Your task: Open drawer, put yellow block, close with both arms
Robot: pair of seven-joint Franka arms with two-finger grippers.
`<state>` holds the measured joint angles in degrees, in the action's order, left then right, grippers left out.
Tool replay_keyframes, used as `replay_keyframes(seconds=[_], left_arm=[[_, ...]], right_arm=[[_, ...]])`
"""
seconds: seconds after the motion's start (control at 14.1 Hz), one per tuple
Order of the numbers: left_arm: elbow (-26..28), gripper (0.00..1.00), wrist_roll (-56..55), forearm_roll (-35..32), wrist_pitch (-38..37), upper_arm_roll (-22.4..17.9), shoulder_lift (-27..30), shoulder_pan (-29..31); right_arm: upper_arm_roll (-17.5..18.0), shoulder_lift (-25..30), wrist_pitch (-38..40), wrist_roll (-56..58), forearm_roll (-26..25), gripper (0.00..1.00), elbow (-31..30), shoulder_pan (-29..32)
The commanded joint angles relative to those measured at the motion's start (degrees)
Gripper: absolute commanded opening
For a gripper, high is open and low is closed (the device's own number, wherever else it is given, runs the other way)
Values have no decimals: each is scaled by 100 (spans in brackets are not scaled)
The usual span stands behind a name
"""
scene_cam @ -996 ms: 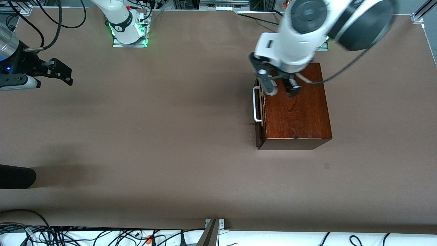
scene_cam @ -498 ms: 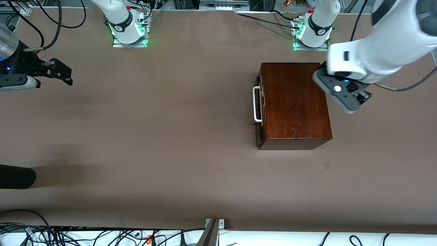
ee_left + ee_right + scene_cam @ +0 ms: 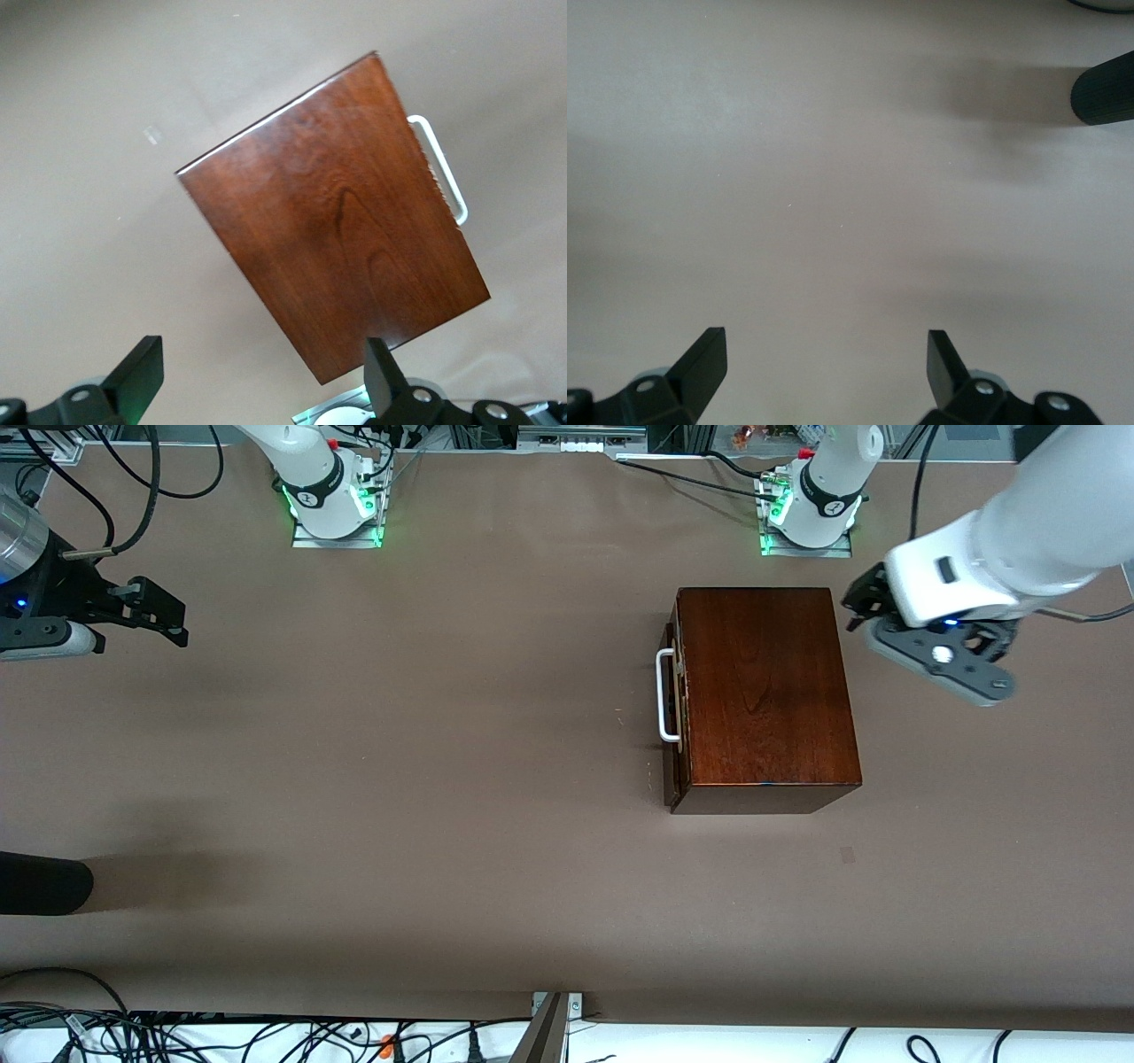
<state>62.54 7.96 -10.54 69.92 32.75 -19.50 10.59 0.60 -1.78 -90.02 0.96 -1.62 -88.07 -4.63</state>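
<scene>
The dark reddish-brown wooden box (image 3: 766, 691) stands near the left arm's base. Its drawer (image 3: 675, 717) looks pushed in, and the white bar handle (image 3: 664, 695) faces the right arm's end of the table. The box also shows in the left wrist view (image 3: 341, 235), as does the handle (image 3: 440, 166). My left gripper (image 3: 861, 607) hangs open and empty over the table beside the box, off the box's edge away from the handle (image 3: 261, 381). My right gripper (image 3: 168, 615) waits open and empty over bare table at the right arm's end (image 3: 827, 372). The yellow block is out of view.
A black cylinder (image 3: 44, 883) pokes in at the right arm's end, nearer the front camera, and shows in the right wrist view (image 3: 1103, 88). Green-lit arm bases (image 3: 335, 509) (image 3: 806, 518) stand at the back edge. Cables lie along the front edge.
My left arm swung from over the box's top near the handle to the left arm's end of the table, off the box. The right arm and the box have not moved.
</scene>
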Motion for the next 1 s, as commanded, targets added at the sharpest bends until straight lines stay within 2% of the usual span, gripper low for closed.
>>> replay_keyframes(seconds=[0.0, 0.14, 0.36, 0.43, 0.57, 0.93], left_arm=[[55, 100, -93, 16, 248, -686, 453, -55], [774, 100, -337, 165, 976, -1495, 989, -504], [2083, 100, -814, 833, 1768, -2805, 1841, -1153], [2522, 100, -796, 843, 1936, -3088, 2096, -1347], [2895, 100, -814, 843, 2008, -3152, 2292, -1419], [2922, 100, -787, 834, 1991, -3152, 2275, -1411]], right_arm=[[10, -25, 11, -25, -5, 100, 80, 24], [10, -25, 11, -25, -5, 100, 80, 24], [10, -25, 11, -25, -5, 100, 80, 24], [10, -25, 11, -25, -5, 100, 80, 24], [10, -25, 11, -25, -5, 100, 80, 24], [10, -25, 11, -25, -5, 100, 80, 24]])
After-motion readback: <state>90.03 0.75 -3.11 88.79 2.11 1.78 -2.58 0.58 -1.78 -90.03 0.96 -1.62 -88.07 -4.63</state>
